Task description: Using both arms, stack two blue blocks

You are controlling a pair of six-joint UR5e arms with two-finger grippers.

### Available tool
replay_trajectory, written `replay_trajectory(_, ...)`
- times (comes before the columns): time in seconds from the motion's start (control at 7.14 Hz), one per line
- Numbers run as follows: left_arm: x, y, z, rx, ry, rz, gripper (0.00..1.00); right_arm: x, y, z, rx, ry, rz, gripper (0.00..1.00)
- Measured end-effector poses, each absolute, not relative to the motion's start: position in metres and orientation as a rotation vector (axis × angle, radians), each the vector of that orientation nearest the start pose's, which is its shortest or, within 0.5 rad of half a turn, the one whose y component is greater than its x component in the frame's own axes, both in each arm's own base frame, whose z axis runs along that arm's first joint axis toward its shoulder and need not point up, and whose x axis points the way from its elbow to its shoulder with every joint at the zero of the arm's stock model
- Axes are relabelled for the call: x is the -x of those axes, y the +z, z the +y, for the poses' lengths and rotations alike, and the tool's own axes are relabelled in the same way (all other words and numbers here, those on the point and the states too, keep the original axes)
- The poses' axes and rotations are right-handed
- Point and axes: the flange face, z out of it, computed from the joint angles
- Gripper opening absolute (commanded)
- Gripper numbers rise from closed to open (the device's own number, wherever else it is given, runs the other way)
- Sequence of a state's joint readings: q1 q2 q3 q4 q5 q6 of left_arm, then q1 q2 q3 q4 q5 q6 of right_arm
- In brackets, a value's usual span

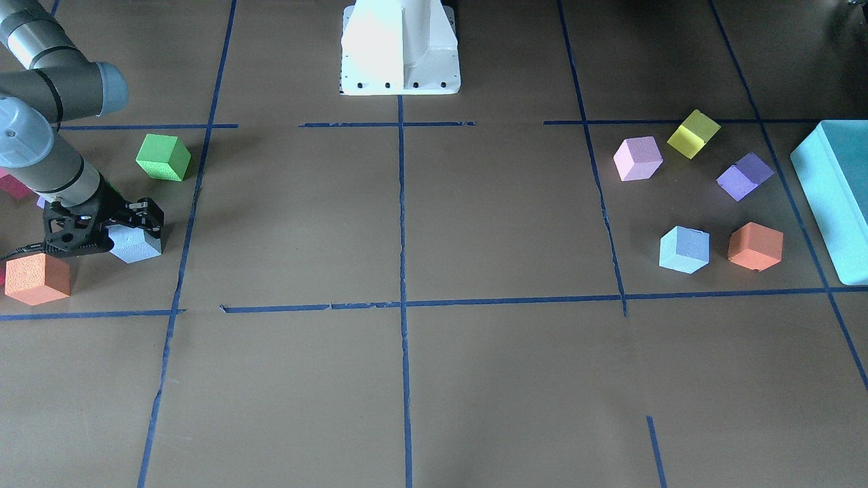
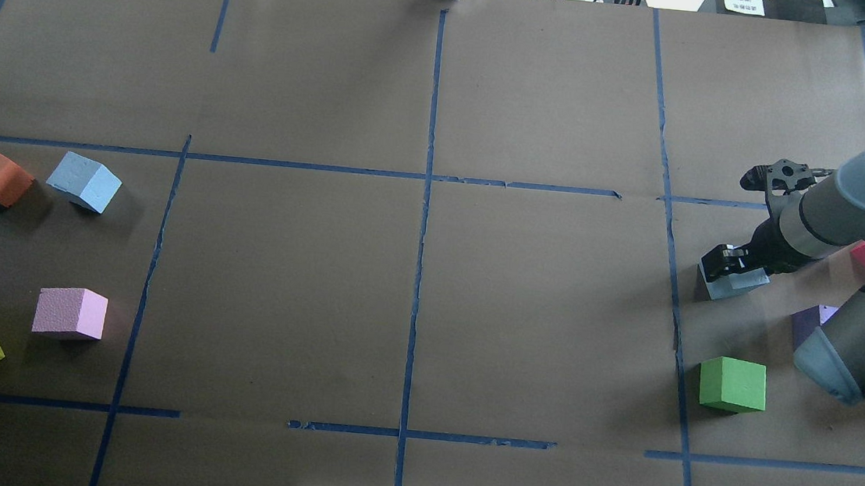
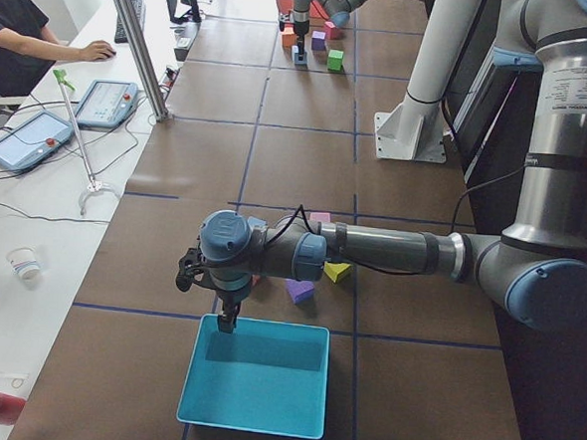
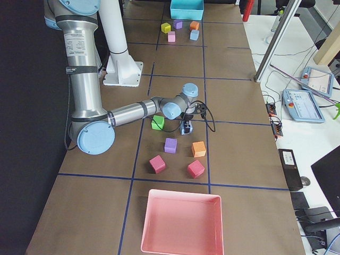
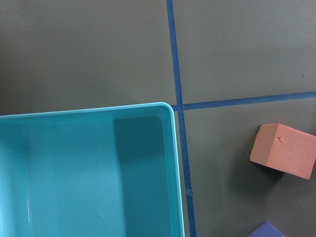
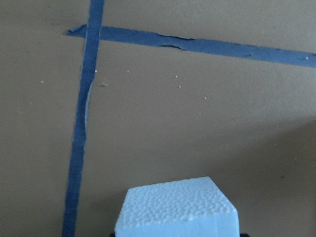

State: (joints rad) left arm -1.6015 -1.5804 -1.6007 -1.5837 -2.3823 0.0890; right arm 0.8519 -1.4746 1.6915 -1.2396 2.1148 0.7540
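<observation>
One pale blue block [image 1: 137, 247] lies on the table's right side; it also shows in the overhead view [image 2: 736, 284] and fills the bottom of the right wrist view [image 6: 177, 210]. My right gripper [image 1: 129, 229] is down over it, fingers still wide open, just starting to close. The second blue block [image 1: 684, 249] lies free on the left side beside an orange cube [image 1: 755, 246]; it also shows in the overhead view [image 2: 85, 181]. My left gripper [image 3: 226, 321] hangs over the teal box's far rim; I cannot tell whether it is open or shut.
The teal box [image 1: 837, 203] stands at the table's left end. Pink [image 1: 637, 158], yellow [image 1: 693, 133] and purple [image 1: 744, 176] cubes lie near the free blue block. A green cube [image 1: 164, 157] and an orange cube [image 1: 37, 278] flank my right gripper. A pink tray [image 4: 180, 223] stands at the right end.
</observation>
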Motion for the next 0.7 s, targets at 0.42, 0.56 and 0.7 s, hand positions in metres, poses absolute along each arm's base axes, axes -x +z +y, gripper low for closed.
replay_trajectory(0.42, 0.077, 0.633, -0.496, -0.103, 0.077, 0.807, 1.00, 0.280, 0.492, -0.481, -0.069, -0.095, -0.792, 0.00)
replay_trajectory(0.56, 0.077, 0.633, -0.496, -0.102, 0.077, 0.807, 1.00, 0.280, 0.463, -0.488, -0.072, -0.090, -0.804, 0.00)
replay_trajectory(0.7, 0.077, 0.634, -0.495, -0.101, 0.076, 0.807, 1.00, 0.298, 0.416, -0.498, -0.065, -0.096, -0.807, 0.00)
